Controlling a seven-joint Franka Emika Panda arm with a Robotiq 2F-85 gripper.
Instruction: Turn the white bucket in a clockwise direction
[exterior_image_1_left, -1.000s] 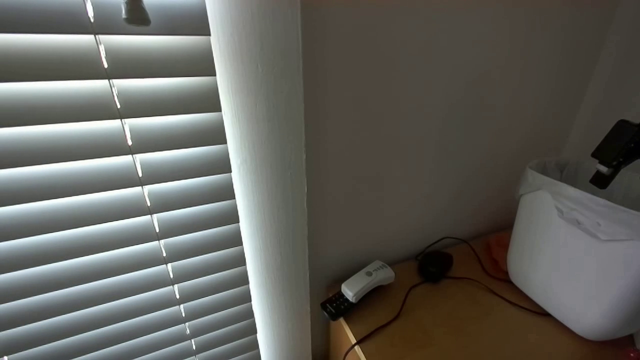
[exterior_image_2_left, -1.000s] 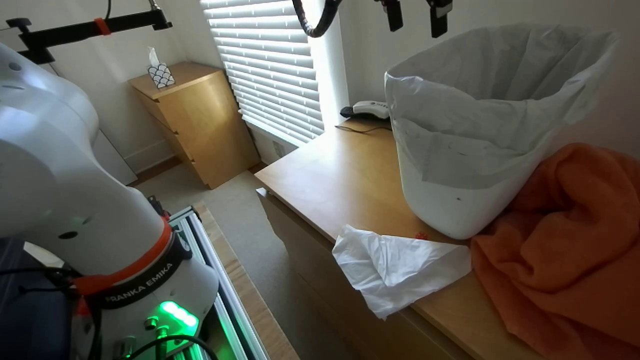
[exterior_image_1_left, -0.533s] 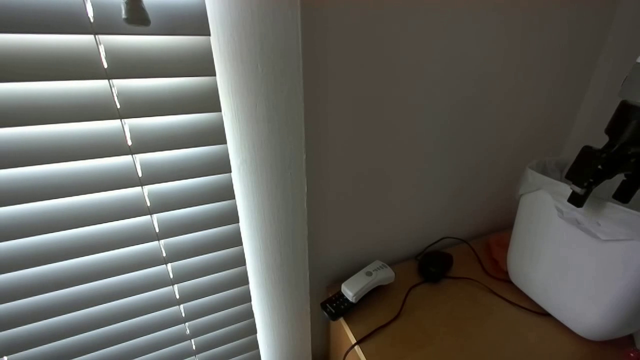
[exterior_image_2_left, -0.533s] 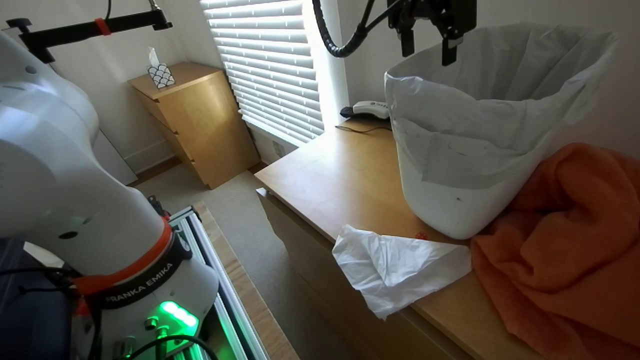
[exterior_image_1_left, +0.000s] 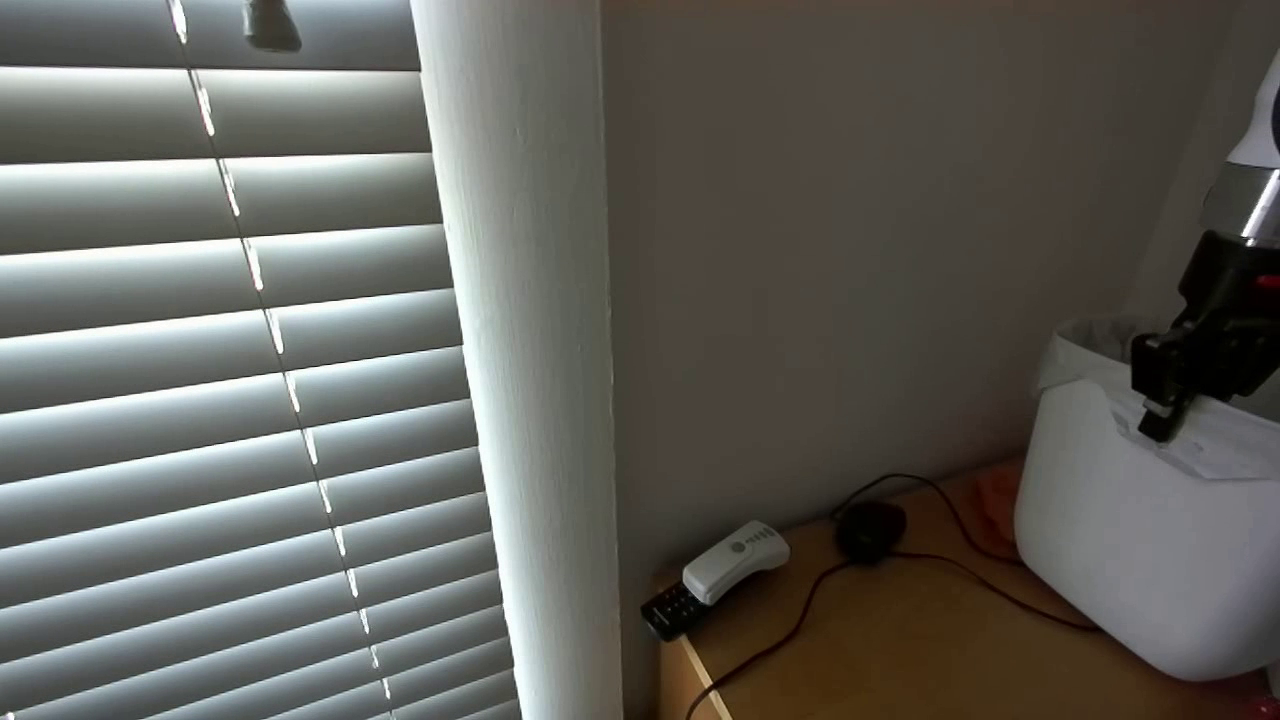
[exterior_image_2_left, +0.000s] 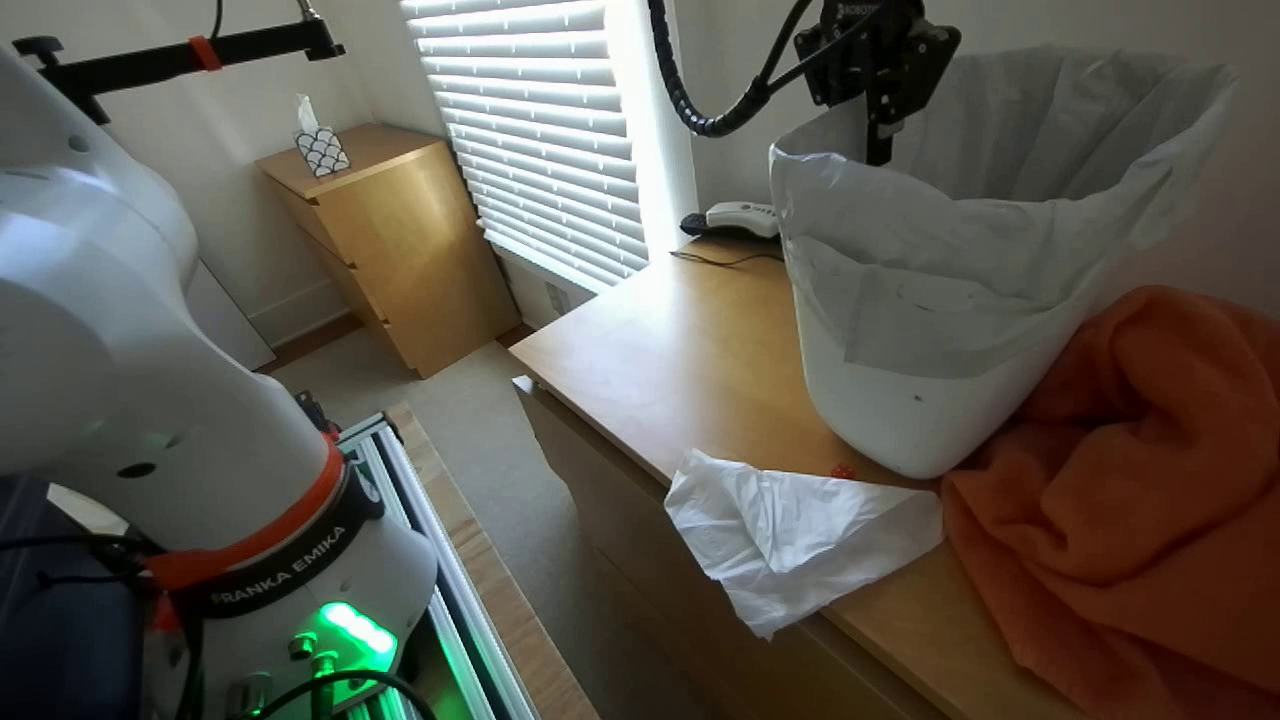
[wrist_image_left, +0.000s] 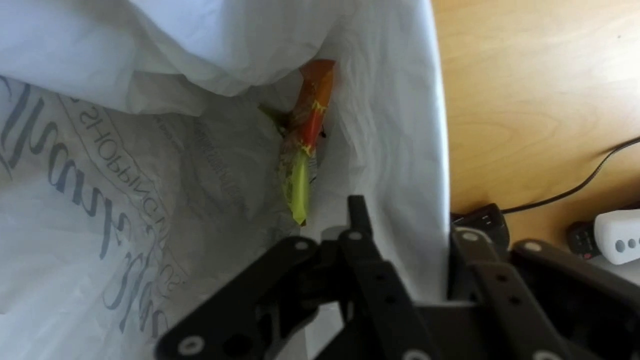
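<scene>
Slatted blinds (exterior_image_1_left: 250, 400) glow beside a wooden dresser top (exterior_image_2_left: 690, 350) holding a lined white bucket (exterior_image_1_left: 1150, 540)

Daylight edges the slats, and a broad, painted window frame (exterior_image_1_left: 530, 350) runs down to meet a plain, shadowed wall (exterior_image_1_left: 860, 260). Across the pale floor (exterior_image_2_left: 470, 440), a second chest of drawers (exterior_image_2_left: 440, 260) in similar honey-toned wood carries a tissue box (exterior_image_2_left: 322, 153) patterned with scallops. Smooth, lightly swirled grain shows on the dresser in the wrist view. On it, a white remote (exterior_image_1_left: 737, 562) rests partly on a black remote (exterior_image_1_left: 673, 611), near a rounded black object (exterior_image_1_left: 870, 532) with a thin, dark cable (wrist_image_left: 560, 197).

The white bucket stands on the dresser top, next to a soft, heavily folded orange cloth (exterior_image_2_left: 1130, 490). Its plastic sides are smooth, with rounded corners, narrowing toward the base; a thin, wrinkled bag (exterior_image_2_left: 980, 240) turns down over the rim. At the dresser's edge, a crumpled white sheet (exterior_image_2_left: 800, 530) spills past the wood. Inside the bag lies a crinkled wrapper (wrist_image_left: 306, 140) in green, red and orange, near grey lettering (wrist_image_left: 75, 175) that reads backwards.

Over the rim, the gripper (wrist_image_left: 412, 225) is closing its fingers, one inside the bag and one outside; whether either touches is unclear.
</scene>
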